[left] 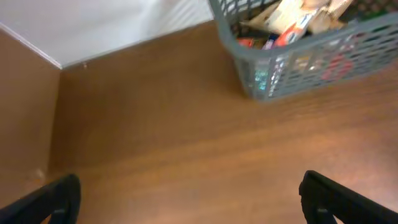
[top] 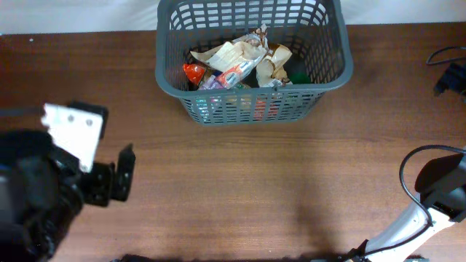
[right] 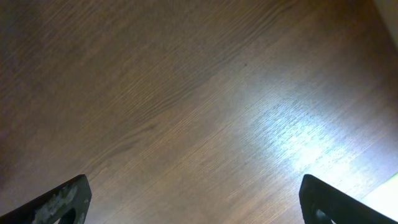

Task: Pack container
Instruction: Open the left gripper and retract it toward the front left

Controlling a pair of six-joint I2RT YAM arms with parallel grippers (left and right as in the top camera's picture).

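The container is a dark grey slotted basket at the back centre of the wooden table, holding several snack packets and wrappers. It also shows in the left wrist view at the upper right. My left gripper is open and empty above bare wood, well left of and in front of the container; in the overhead view it is at the left. My right gripper is open and empty above bare wood; in the overhead view its arm shows at the lower right and its fingers at the right edge.
A white wall edge runs behind the table. The right gripper's black cable and dark fingers show at the far right edge. The left arm's white housing stands at the left.
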